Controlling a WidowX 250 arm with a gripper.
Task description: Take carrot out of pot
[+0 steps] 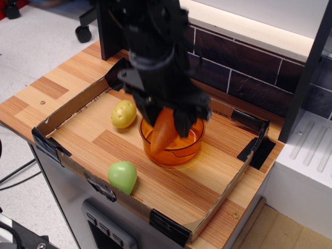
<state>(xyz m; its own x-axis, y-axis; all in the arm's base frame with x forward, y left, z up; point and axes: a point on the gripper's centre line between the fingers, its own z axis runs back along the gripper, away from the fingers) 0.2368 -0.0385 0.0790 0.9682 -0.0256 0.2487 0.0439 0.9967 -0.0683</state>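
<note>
My pincer [167, 120] is pinching the one carrot [162, 133], blurry, and hides much of the one pot [179, 151] below it.

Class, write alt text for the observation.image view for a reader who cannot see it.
A black gripper holds an orange carrot tip-down in an orange pot on a wooden table. A yellow potato and a light-green toy lie nearby.

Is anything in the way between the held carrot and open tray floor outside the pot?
The pot's wall blocks it. The gripper holds the small orange toy carrot with its tip in the translucent orange pot; bare wood lies in front, between the light-green rounded toy and the cardboard wall.
</note>
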